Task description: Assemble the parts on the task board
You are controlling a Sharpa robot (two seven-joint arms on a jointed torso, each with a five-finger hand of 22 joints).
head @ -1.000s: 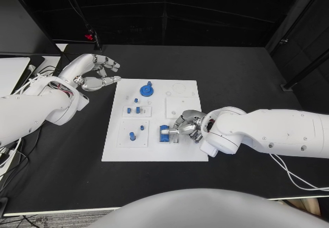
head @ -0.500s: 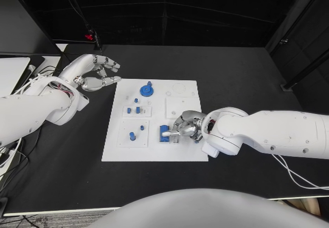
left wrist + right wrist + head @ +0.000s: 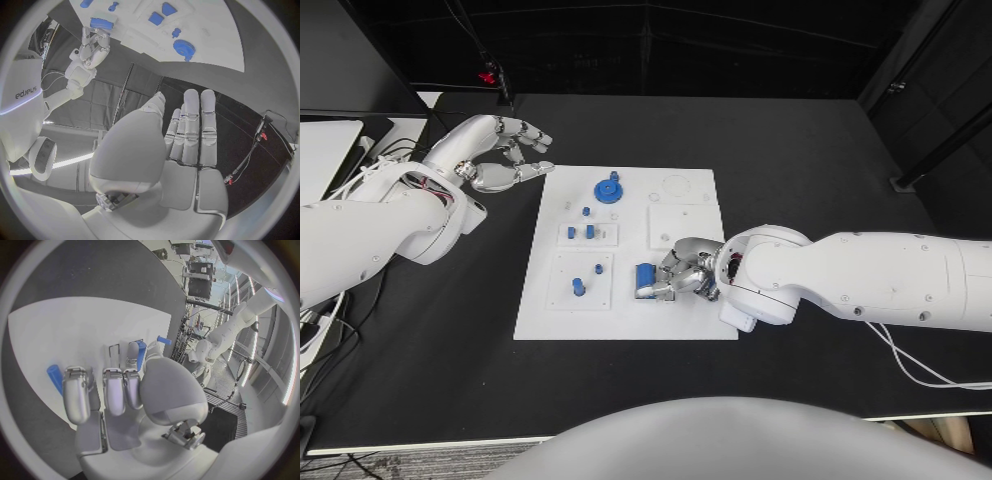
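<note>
The white task board (image 3: 625,310) lies in the middle of the black table. My right hand (image 3: 687,272) is over the board's near right part, and its fingers touch a blue block (image 3: 646,274) that sits flat. The left wrist view shows that hand (image 3: 92,46) with the block (image 3: 101,23) at its fingertips. In the right wrist view, blue pieces (image 3: 55,375) show beside my fingers (image 3: 115,390). A round blue part (image 3: 607,188) stands near the board's far edge, and small blue pegs (image 3: 577,288) stand on its left half. My left hand (image 3: 502,150) hovers off the board's far left corner, fingers apart and empty.
Black table (image 3: 805,160) surrounds the board on all sides. A white object (image 3: 326,145) lies at the table's far left edge, and cables (image 3: 920,375) run along the right side behind my right arm.
My right hand has shifted its fingers along the blue block, which has stayed in its place on the board. The left hand has stayed where it was.
</note>
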